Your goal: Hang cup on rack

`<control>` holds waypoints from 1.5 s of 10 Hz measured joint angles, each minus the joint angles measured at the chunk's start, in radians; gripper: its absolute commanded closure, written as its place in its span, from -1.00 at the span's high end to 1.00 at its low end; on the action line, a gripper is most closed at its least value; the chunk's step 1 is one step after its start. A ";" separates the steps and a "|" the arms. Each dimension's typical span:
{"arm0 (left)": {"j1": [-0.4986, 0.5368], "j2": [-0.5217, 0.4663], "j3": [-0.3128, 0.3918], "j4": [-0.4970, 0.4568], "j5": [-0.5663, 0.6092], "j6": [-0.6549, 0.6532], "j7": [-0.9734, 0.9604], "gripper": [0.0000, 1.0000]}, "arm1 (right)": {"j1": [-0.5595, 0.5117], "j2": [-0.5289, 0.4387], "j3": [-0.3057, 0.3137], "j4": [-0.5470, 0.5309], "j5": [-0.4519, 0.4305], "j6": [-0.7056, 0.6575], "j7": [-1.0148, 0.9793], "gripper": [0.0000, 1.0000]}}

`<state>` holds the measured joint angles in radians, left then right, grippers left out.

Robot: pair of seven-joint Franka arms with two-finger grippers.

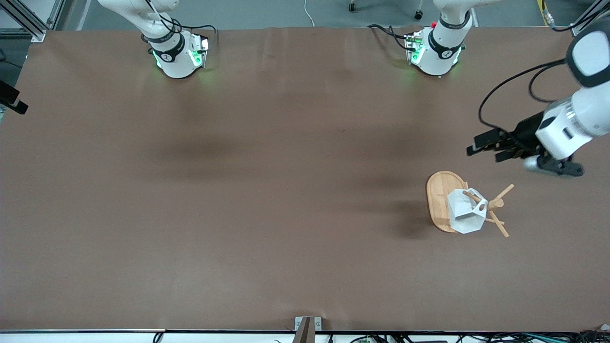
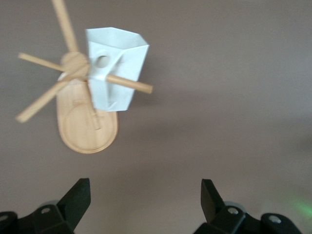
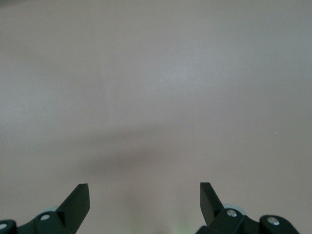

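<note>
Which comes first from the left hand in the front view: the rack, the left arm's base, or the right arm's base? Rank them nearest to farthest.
From the left hand, open over bare table:
1. The rack, just below it in the front view at the left arm's end of the table, with the cup hanging on a peg.
2. The left arm's base, along the top edge.
3. The right arm's base, at the right arm's end.

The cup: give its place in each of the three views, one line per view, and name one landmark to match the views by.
Front view: the cup hangs by its handle on a peg of the rack, toward the left arm's end of the table.
Left wrist view: the cup hangs on a peg, over the rack's oval base.
Right wrist view: not in it.
Shared landmark: the rack, in the front and left wrist views.
</note>
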<state>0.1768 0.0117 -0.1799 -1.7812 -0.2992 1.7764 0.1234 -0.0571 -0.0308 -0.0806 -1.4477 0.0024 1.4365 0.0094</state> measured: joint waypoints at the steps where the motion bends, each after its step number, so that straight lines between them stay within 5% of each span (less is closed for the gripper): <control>1: -0.002 -0.020 0.013 0.032 0.076 -0.040 0.001 1.00 | 0.000 0.000 0.000 0.000 0.000 0.000 0.000 1.00; 3: -0.024 -0.034 0.042 0.093 0.191 -0.126 0.000 1.00 | 0.000 0.000 0.000 0.000 0.000 0.000 0.000 1.00; 6: -0.073 -0.080 0.090 0.114 0.213 -0.215 -0.078 1.00 | -0.001 0.000 0.000 0.000 0.000 0.000 0.000 1.00; 15: -0.112 -0.134 0.073 0.103 0.263 -0.215 -0.171 1.00 | -0.001 0.000 0.000 0.000 0.000 0.000 0.000 1.00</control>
<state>0.0649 -0.1224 -0.1065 -1.6785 -0.0362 1.5613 -0.0480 -0.0581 -0.0303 -0.0808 -1.4478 0.0024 1.4365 0.0094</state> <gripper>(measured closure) 0.000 0.000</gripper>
